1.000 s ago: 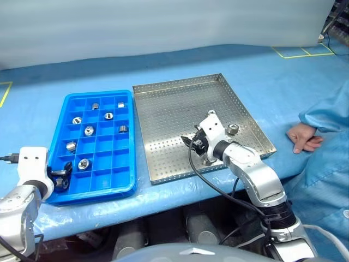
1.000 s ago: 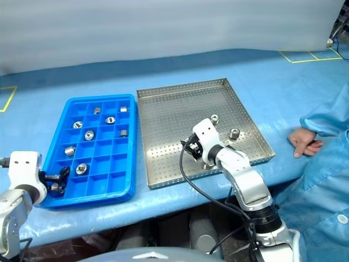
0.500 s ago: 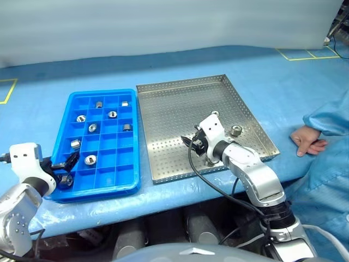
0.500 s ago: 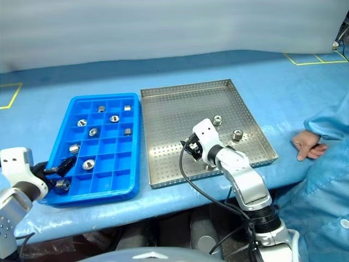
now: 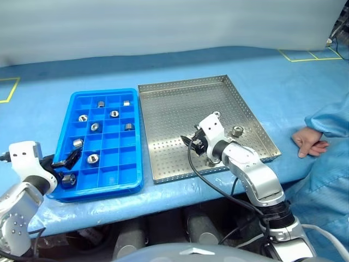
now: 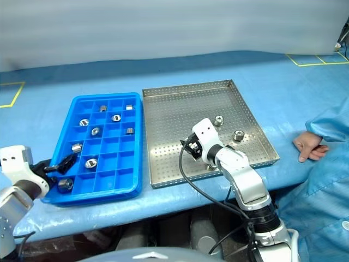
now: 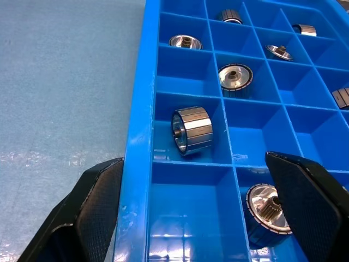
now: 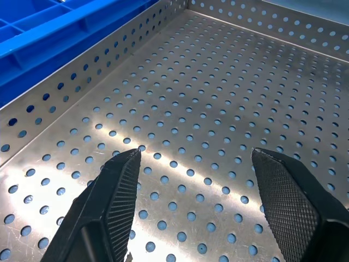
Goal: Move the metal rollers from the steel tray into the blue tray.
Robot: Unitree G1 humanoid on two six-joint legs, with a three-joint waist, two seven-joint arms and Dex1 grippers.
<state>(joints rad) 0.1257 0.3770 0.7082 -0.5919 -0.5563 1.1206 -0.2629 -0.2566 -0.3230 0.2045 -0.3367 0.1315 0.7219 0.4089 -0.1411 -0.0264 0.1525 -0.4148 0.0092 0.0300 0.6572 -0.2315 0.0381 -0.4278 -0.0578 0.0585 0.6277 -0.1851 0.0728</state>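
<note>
The left pincer [image 6: 59, 164] stands wide and empty at the near left corner of the blue tray [image 6: 136, 143], one finger outside the wall, with a metal roller [image 7: 192, 130] lying just ahead and eight more in other cells. The right pincer [image 8: 191, 204], half spread and holding nothing, hangs over bare floor of the steel tray [image 5: 180, 109]. Two loose rollers [image 5: 237, 131] lie to its right, so it should swing that way, straddle one squarely, then close.

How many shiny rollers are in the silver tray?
2 in the steel tray: one roller right of its middle, a second roller closer to the right rim. Another may hide behind the right arm at the near rim.
</note>
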